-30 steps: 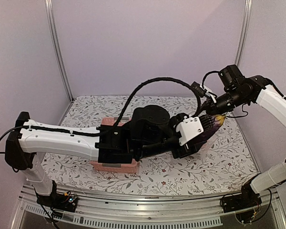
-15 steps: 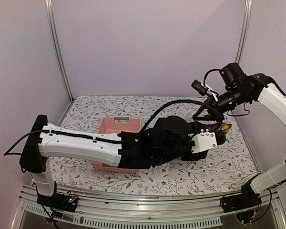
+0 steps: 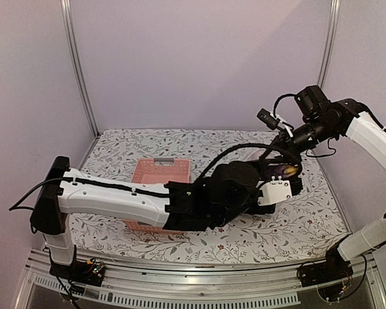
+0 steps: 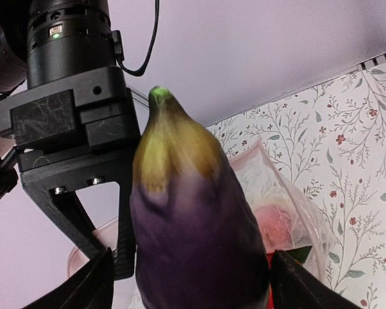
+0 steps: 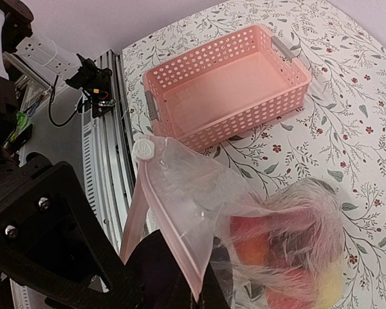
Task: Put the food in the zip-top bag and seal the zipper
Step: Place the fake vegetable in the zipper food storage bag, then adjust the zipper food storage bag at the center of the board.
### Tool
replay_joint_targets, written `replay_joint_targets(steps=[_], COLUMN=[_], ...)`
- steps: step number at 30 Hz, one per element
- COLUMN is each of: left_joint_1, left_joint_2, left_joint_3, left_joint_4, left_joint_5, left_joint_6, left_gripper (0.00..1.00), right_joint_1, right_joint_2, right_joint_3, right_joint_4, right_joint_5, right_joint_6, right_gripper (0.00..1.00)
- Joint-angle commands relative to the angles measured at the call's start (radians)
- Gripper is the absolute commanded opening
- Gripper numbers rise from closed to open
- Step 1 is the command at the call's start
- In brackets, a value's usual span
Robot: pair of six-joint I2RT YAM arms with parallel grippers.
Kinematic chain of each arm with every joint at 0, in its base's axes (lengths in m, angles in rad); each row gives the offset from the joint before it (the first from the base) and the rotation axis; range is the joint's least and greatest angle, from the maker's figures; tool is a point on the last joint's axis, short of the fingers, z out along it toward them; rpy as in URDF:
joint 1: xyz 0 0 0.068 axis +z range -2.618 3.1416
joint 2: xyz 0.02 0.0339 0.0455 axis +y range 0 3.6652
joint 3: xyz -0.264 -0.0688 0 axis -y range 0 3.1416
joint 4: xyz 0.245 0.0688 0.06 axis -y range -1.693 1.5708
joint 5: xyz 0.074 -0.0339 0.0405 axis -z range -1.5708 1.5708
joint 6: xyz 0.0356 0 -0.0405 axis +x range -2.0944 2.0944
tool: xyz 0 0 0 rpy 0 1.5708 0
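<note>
Left wrist view: the left gripper (image 4: 190,286) is opening around the eggplant (image 4: 193,212), stem end outward, close to the bag (image 4: 289,212). The right gripper (image 5: 180,283) pinches the bag's pink zipper (image 5: 167,212). Red fruit (image 5: 257,248) lies inside the bag, near the basket (image 5: 225,84).

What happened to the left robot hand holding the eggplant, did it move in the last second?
Yes. The left gripper, opening around the eggplant, went right in the top view, away from the pink basket, and its arm now covers less of that basket.
</note>
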Motion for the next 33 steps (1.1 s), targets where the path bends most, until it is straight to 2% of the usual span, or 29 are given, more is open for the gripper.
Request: replay_joint_targets(steps=[1, 12, 14, 16, 20, 25, 33], left_joint_1=[-0.03, -0.046, -0.055, -0.055, -0.029, 0.006, 0.025], left_joint_2=[-0.062, -0.156, -0.192, -0.222, -0.212, -0.103, 0.012], left_joint_3=[-0.011, -0.077, -0.088, -0.087, -0.029, 0.118, 0.198], left_joint_4=[0.056, 0.037, -0.039, -0.165, -0.351, -0.585, -0.639], left_joint_5=[-0.032, -0.022, 0.055, 0.179, 0.33, 0.373, 0.293], left_joint_6=[0.02, -0.06, -0.114, -0.195, -0.337, -0.392, -0.371], left_gripper=[0.83, 0.84, 0.82, 0.76, 0.67, 0.61, 0.54], right_joint_1=[0.007, 0.005, 0.006, 0.007, 0.006, 0.006, 0.006], right_joint_2=[0.021, 0.056, 0.058, 0.057, 0.055, 0.058, 0.047], right_joint_3=[0.028, 0.083, 0.086, 0.084, 0.066, 0.052, 0.028], right_joint_4=[0.003, -0.01, -0.011, -0.012, -0.01, -0.012, -0.016], right_joint_5=[-0.025, -0.027, -0.024, -0.022, -0.018, -0.02, -0.025], right_joint_6=[0.009, 0.011, 0.011, 0.01, 0.009, 0.004, -0.007], right_gripper=[0.0, 0.0, 0.0, 0.0, 0.0, 0.0, 0.0])
